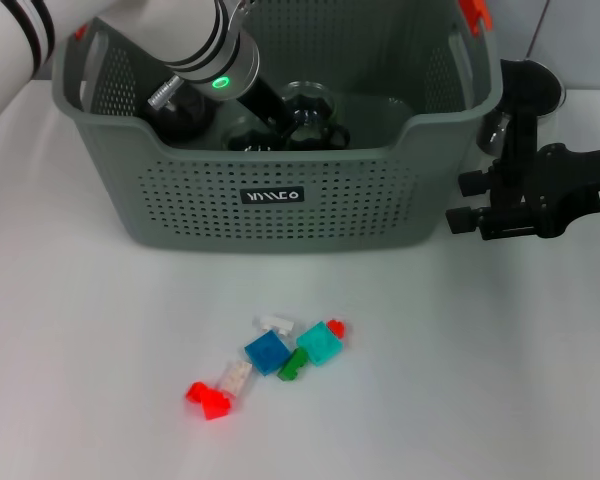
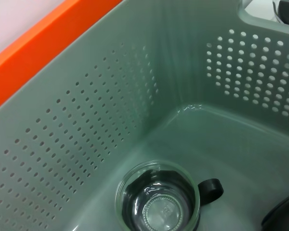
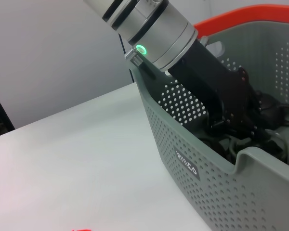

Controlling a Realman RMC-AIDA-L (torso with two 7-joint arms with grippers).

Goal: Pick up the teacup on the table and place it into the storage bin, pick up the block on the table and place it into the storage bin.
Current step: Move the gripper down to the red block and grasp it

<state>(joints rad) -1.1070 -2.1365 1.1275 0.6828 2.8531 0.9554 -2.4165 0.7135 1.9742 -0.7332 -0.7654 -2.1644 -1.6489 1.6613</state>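
The teacup (image 2: 159,202) stands upright on the storage bin (image 1: 280,190) floor, placing nearly done. The left gripper (image 1: 305,125) reaches inside; its grip cannot be told. Next, the blocks (image 1: 270,355) near the table's front edge. The right gripper (image 1: 470,200) idles beside the bin, partly open.

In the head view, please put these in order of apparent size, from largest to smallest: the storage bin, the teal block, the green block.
1. Storage bin, by far the largest.
2. Teal block.
3. Green block, the smallest.
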